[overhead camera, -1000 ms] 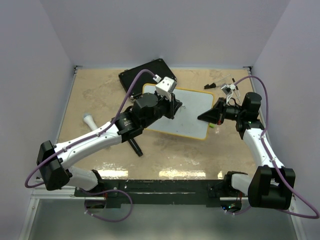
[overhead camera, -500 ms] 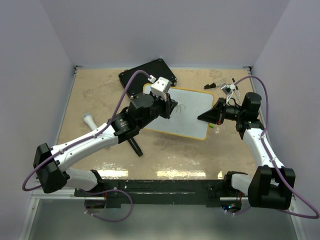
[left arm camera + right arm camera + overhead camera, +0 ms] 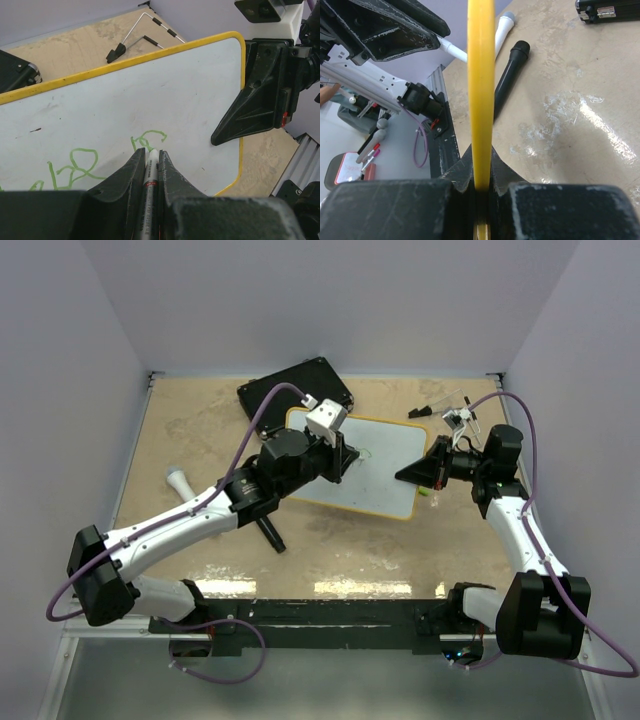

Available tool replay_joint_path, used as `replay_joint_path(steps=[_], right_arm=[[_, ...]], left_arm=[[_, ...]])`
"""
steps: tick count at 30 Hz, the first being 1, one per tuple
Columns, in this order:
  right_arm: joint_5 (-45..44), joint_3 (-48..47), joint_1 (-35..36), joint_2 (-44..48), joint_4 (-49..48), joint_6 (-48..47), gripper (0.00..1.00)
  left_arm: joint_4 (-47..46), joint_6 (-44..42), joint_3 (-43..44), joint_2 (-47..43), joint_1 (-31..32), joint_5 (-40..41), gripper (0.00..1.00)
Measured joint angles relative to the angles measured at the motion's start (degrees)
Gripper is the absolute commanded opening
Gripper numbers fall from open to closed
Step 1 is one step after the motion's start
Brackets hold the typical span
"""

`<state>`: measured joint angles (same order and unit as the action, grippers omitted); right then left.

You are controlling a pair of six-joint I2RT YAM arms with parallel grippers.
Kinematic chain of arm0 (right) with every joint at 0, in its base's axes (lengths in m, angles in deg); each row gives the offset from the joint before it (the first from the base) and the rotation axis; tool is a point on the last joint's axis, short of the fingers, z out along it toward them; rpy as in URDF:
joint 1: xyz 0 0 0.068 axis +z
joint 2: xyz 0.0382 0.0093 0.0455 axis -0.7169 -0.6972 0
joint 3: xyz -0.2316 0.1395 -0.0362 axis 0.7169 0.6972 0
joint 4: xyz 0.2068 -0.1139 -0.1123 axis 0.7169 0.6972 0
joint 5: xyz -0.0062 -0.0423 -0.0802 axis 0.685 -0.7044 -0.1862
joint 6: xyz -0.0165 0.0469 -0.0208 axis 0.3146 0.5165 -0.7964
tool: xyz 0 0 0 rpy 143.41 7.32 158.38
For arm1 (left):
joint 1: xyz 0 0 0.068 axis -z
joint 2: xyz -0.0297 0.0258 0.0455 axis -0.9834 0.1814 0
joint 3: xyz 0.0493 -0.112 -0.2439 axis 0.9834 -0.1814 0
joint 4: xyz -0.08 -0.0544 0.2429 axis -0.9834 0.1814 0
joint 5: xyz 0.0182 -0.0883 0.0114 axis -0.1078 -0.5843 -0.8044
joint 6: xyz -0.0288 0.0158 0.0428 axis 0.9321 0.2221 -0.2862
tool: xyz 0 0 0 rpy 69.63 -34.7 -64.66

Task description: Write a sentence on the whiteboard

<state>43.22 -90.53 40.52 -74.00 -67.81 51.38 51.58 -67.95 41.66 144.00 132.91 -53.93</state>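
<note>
Mid-table, toward the right: the whiteboard (image 3: pixel 385 465), white face up, yellow rim all round, turned a little askew to the table's edges. Across its left half, the sentence (image 3: pixel 82 167) in thin green loops, not legible as words. Just at the last loop, the white tip of a marker (image 3: pixel 150 175), clamped nearly level between the closed fingers of the left gripper (image 3: pixel 152 152), over the board's middle. Print on the marker's barrel too small to read. Pinched at the right edge by the right gripper (image 3: pixel 412 472), jaws shut on the yellow rim, seen edge-on from the right wrist. Just beside the far left corner, a black case (image 3: pixel 295 388), lying at a slant near the back wall. Off the far right corner, a bent wire tool with a black handle (image 3: pixel 440 408). Off the near left corner, a black microphone (image 3: pixel 270 533); well to the left, a white stick with a grey tip (image 3: pixel 180 480). Underneath all, a mottled tan table (image 3: pixel 200 430), bare along its left side and near strip. Pale lilac walls close on three sides.
</note>
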Motion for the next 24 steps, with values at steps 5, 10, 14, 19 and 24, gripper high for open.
replay_joint_path(steps=[5,10,14,19,24], right_arm=[[0.0,0.0,0.0,0.0,0.2,-0.6,0.00],[-0.1,0.0,0.0,0.0,0.4,-1.0,0.00],[-0.6,0.0,0.0,0.0,0.5,-1.3,0.00],[-1.0,0.0,-0.1,0.0,0.5,-1.5,0.00],[-0.8,0.0,0.0,0.0,0.5,-1.4,0.00]], left_arm=[[0.0,0.4,0.0,0.5,0.0,-1.2,0.00],[-0.2,0.4,0.0,1.1,0.0,-2.4,0.00],[-0.6,0.5,0.1,2.1,0.0,-3.3,0.00],[-0.6,0.6,1.0,3.0,0.0,-4.1,0.00],[-0.6,0.9,1.0,2.7,0.0,-4.6,0.00]])
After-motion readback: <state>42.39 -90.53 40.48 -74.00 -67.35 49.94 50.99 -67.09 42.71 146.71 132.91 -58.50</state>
